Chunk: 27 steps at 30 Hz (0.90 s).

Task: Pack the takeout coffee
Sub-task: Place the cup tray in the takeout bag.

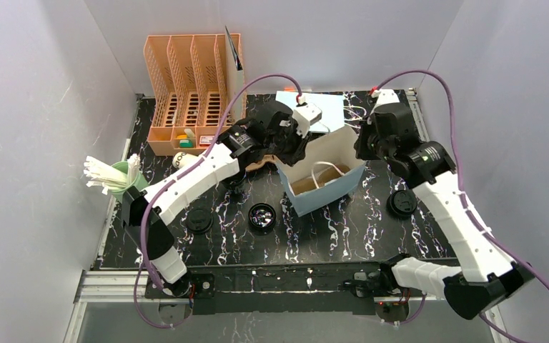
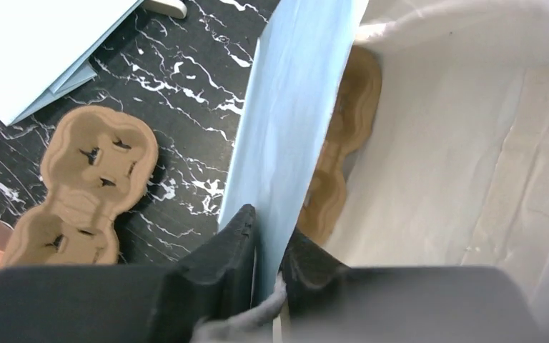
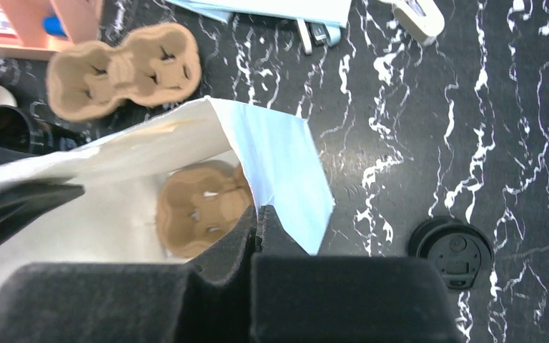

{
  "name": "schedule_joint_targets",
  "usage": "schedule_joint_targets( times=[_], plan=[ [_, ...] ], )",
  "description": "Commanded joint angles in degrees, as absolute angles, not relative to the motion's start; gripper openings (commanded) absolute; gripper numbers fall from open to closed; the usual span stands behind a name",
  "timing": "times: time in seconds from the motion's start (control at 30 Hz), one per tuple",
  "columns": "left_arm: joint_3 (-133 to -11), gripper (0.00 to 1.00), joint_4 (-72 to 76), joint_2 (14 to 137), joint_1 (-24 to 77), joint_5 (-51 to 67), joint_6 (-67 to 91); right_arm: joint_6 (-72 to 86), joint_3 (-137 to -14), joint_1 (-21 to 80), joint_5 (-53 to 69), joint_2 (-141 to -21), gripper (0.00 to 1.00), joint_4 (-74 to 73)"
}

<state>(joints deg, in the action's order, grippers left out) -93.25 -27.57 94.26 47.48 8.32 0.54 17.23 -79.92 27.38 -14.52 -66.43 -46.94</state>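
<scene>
Could tear or crease the light-blue paper bag with white handles [image 1: 325,196] if drawn apart too hard, pinched as it is on thin paper from both sides. Could also tip it or drag it across the black marbled tabletop [image 1: 343,236], being steadied only by the two grips. Might lose the open mouth if either pinch slips, leaving too narrow a gap for lowering a cup cleanly.

Clamped on the bag's left wall with the left gripper [image 2: 270,232], one finger outside and one inside. Closed on the right rim with the right gripper [image 3: 259,218], fingers together and the paper edge running in between them.

Inside the bag: one brown moulded-pulp two-cup carrier [image 3: 200,207] lying on the bottom, both wells empty as far as shows. Outside, near the left wall: a second carrier [image 2: 78,186] of the same kind, also empty.

Not yet packed: the small dark takeout coffee cups with round black lids, standing on the table well apart, one right of the bag [image 1: 402,204], one at the near left [image 1: 199,220]. Between those, another dark round cup [image 1: 262,216], lid uncertain
</scene>
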Motion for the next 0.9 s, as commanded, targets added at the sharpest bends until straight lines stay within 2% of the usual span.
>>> schedule_joint_targets(
  times=[0.0,0.03,0.33,0.57,0.73,0.87],
  plan=[
    [-96.6,0.05,-30.9,93.6,47.9,7.9,-1.7,15.3,-77.8,27.2,-11.8,-62.2,0.01,-38.7],
    [-96.7,0.00,-31.0,92.9,48.2,7.2,-1.6,14.9,-77.0,27.2,-11.4,-61.3,0.01,-37.8],
    [-85.3,0.00,-18.0,77.5,55.3,-1.3,-2.7,14.1,-63.2,27.2,-2.6,-48.9,0.01,-19.5],
    [-66.5,0.00,-3.2,65.6,61.3,-11.6,-7.6,17.9,-46.3,27.3,0.5,-41.6,0.01,-5.3],
    [-57.7,0.00,3.6,61.8,64.5,-14.9,-8.4,19.4,-35.6,27.2,0.3,-34.7,0.01,3.0],
    [-54.6,0.00,5.9,60.7,66.1,-16.1,-9.0,19.3,-32.4,27.2,0.3,-31.4,0.01,3.4]
  ],
)
